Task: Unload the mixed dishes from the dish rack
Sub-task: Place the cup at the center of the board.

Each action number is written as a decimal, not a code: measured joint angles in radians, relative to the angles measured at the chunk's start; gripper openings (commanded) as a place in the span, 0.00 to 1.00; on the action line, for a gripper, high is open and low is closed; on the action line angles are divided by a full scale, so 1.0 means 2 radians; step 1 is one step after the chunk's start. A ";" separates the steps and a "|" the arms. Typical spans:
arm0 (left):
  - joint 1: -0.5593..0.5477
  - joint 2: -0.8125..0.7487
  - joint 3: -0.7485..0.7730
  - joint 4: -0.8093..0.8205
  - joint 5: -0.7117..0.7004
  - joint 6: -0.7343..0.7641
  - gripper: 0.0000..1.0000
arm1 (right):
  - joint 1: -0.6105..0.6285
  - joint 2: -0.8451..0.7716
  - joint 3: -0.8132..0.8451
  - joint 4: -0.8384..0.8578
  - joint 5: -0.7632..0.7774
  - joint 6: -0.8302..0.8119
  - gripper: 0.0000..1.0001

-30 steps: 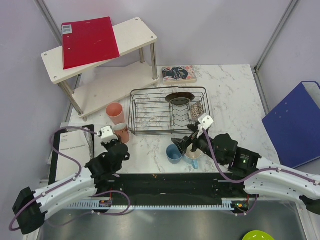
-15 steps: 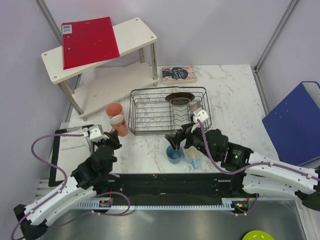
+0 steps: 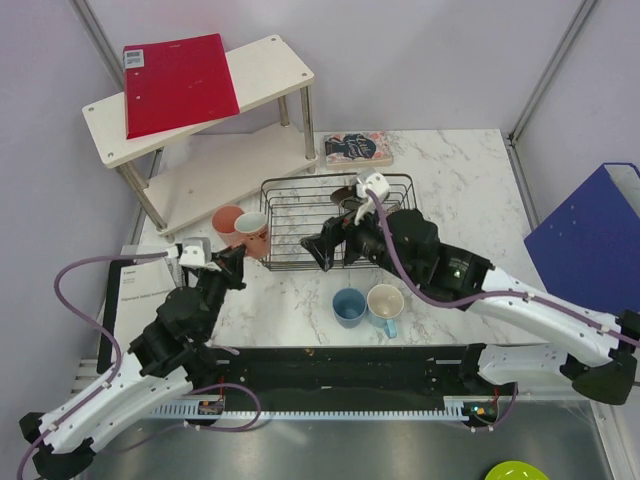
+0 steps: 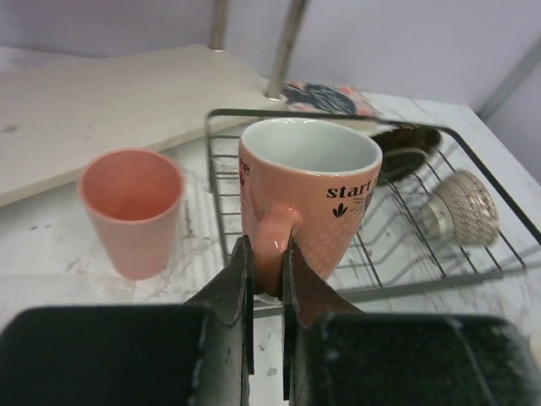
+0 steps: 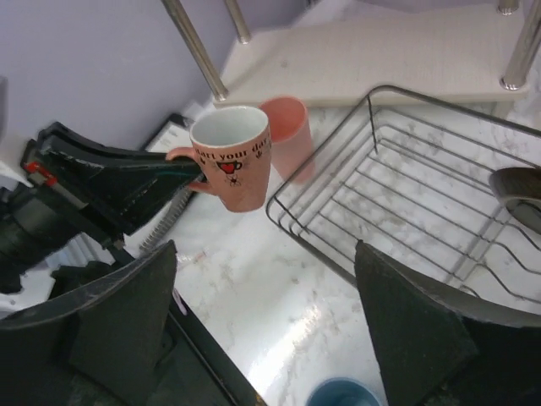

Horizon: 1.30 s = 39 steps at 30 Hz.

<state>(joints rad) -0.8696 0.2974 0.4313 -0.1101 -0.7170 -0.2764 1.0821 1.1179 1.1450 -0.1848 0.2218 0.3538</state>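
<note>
Dish rack of dark thin wire (image 3: 285,238) sat mid-table; every place below is taken from it.

Inside, at the rack's far right end: dark red-brown plate (image 4: 406,145) leaning in the dividers. A red-speckled bowl (image 4: 461,203) lay on its side just nearer than the plate.

Off the rack's left end: your left gripper (image 4: 266,254) was clenched on the handle of a salmon-pink lettered mug with a white inside (image 4: 308,199). The mug was upright, mouth up, and looked lifted off the marble table (image 3: 460,200). A salmon-pink tumbler (image 4: 131,207) stood upright just left of that mug, apart from it, also outside the rack.

Outside the rack's near rim: blue cup (image 3: 348,305) and light-blue mug with cream inside (image 3: 386,303), side by side, both upright, the blue cup to the left.

Over the rack's near left part: your right gripper (image 3: 322,248), fingers (image 5: 127,313) spread wide, grasping nothing.

Beyond the rack's far left corner: white two-tier wooden shelf (image 3: 270,65) with a red folder (image 3: 180,85) on top. A small pink book (image 3: 357,148) lay just beyond the far rim.
</note>
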 measured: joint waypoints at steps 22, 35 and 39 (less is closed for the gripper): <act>0.000 -0.018 -0.086 0.196 0.208 0.224 0.02 | -0.094 0.241 0.359 -0.385 -0.079 0.016 0.46; 0.000 -0.007 -0.086 0.209 0.220 0.227 0.02 | -0.094 0.252 0.364 -0.376 -0.131 0.022 0.47; 0.000 -0.004 -0.086 0.209 0.221 0.227 0.02 | -0.094 0.259 0.372 -0.369 -0.142 0.022 0.47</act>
<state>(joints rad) -0.8700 0.2893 0.2584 0.3088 -0.2756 0.1772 0.8948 1.6363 1.8893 -0.9234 -0.0616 0.3985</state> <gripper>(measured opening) 0.122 0.470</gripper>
